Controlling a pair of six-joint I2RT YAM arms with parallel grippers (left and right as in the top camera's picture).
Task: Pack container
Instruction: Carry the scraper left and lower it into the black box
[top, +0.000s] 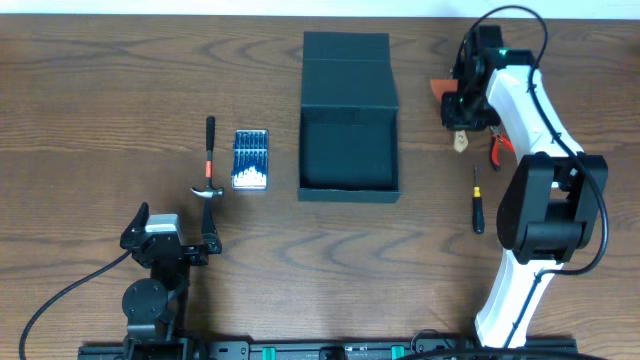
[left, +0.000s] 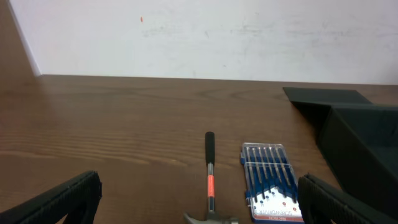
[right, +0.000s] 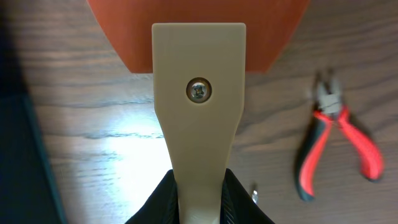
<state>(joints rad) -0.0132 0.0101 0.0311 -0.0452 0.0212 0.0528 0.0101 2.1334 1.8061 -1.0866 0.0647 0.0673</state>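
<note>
Nearest the bases, the left gripper sits low with its jaws spread wide, nothing between them. Just ahead of it lies the hammer, head toward the gripper, and beside it the small blue case of bits. Over on the right a screwdriver lies alone on the wooden table. Mid-table stands the container, open, its flap lid folded back on the far side. Further right, red-handled pliers lie on the wood, and the right gripper is clamped on the beige handle of a scraper, orange blade pointing away
</note>
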